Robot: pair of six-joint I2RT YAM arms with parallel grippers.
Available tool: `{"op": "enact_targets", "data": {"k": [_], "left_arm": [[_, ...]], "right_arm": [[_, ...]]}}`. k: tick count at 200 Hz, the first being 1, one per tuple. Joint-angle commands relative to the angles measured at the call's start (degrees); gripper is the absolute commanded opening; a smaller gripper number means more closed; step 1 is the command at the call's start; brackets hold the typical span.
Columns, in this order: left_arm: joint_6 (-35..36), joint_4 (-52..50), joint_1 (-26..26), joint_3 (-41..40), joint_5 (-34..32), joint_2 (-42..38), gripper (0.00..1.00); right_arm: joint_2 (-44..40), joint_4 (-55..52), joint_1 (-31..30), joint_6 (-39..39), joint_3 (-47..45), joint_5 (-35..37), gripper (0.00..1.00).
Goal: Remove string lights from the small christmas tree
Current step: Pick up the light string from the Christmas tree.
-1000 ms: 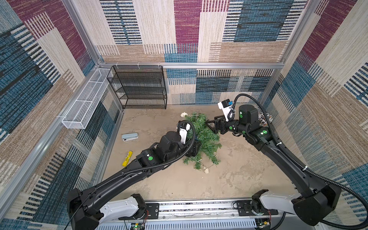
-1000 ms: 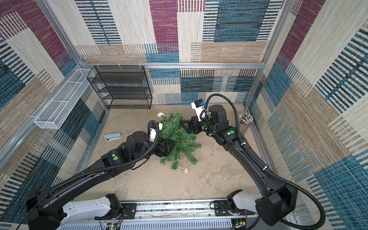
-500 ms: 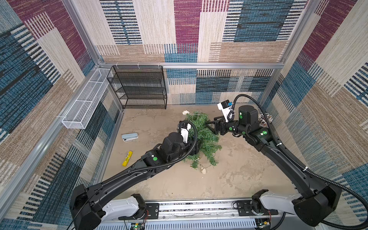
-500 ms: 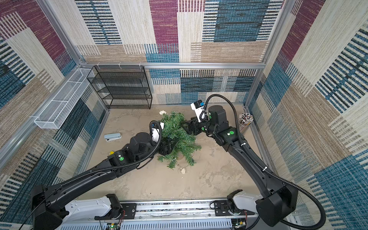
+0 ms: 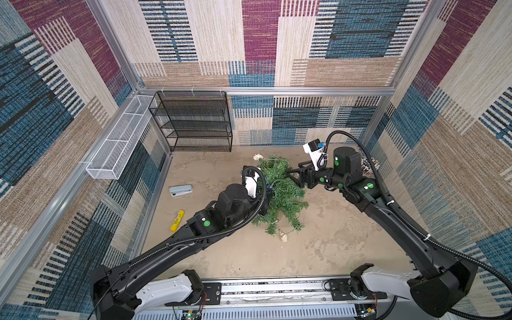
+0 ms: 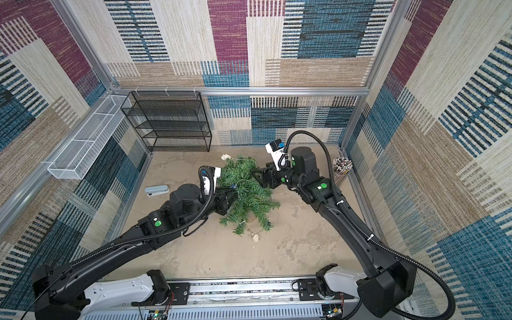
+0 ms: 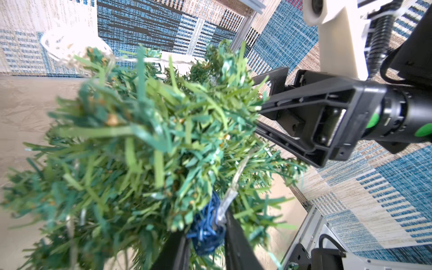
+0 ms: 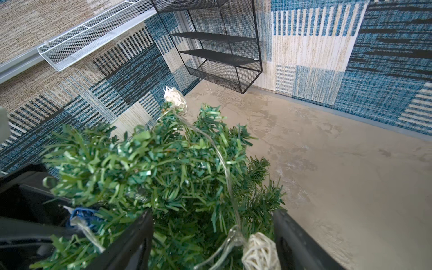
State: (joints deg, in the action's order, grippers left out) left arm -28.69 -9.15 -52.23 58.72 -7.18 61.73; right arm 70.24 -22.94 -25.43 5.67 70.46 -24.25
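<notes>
The small christmas tree (image 5: 281, 191) (image 6: 248, 191) stands on the floor between both arms, green and bushy. The string lights run over it as a pale wire (image 8: 224, 163) with cream woven balls (image 5: 257, 157) (image 8: 260, 252) and a dark blue ball (image 7: 207, 233). My left gripper (image 7: 207, 224) (image 6: 231, 194) is pushed into the tree's left side and is shut on that blue ball. My right gripper (image 8: 212, 214) (image 5: 291, 174) stands open at the tree's right side, with branches and one cream ball between its fingers. Another cream ball (image 6: 255, 236) lies on the floor in front.
A black wire shelf (image 5: 194, 122) stands at the back left, and a white mesh basket (image 5: 119, 141) hangs on the left wall. A grey case (image 5: 180, 190) and a yellow marker (image 5: 177, 220) lie at the left. A cup of pencils (image 6: 342, 166) stands at the back right.
My left arm has barely moved and its jaws have closed on the blue ball. The right gripper has stayed open in place.
</notes>
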Motion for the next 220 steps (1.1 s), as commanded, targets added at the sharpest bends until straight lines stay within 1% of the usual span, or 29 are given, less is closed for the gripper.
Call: {"op": "enact_targets", "data": {"k": [1,36,66,84,108,129,162,196,220], "left_arm": [[2.59,-5.16,-0.07,2.62,0.18,-0.48,0.25],[6.82,-13.74,-0.14,9.54,0.34,1.81,0.22],[11.91,-20.07,-0.11,16.41,0.77,5.0,0.22],[14.72,-23.51,-0.1,20.7,1.09,6.96,0.22],[18.16,-27.58,-0.24,25.66,1.29,9.31,0.23],[20.92,-29.35,-0.33,28.61,1.97,10.57,0.22],[24.65,-30.48,-0.41,32.17,3.29,12.57,0.24],[26.69,-30.93,-0.42,36.46,5.56,15.95,0.24],[27.8,-30.94,-0.4,38.66,7.25,18.42,0.24]], "right_arm": [[-0.54,-0.27,0.32,-1.19,0.47,1.24,0.83],[-1.06,-1.12,0.92,-1.95,0.72,1.67,0.83],[-1.67,-2.96,2.0,-3.44,2.52,2.52,0.85],[-2.53,-3.16,2.58,-4.51,3.49,1.89,0.87],[-3.52,-2.91,2.76,-6.05,4.12,-1.04,0.92],[-4.02,-2.44,2.74,-7.2,4.16,-3.61,0.97],[-4.25,-1.01,2.23,-9.11,4.14,-6.8,1.0],[-4.05,1.78,1.97,-9.87,3.95,-8.64,0.99],[-3.38,3.92,1.88,-9.89,3.31,-8.71,0.98]]}}
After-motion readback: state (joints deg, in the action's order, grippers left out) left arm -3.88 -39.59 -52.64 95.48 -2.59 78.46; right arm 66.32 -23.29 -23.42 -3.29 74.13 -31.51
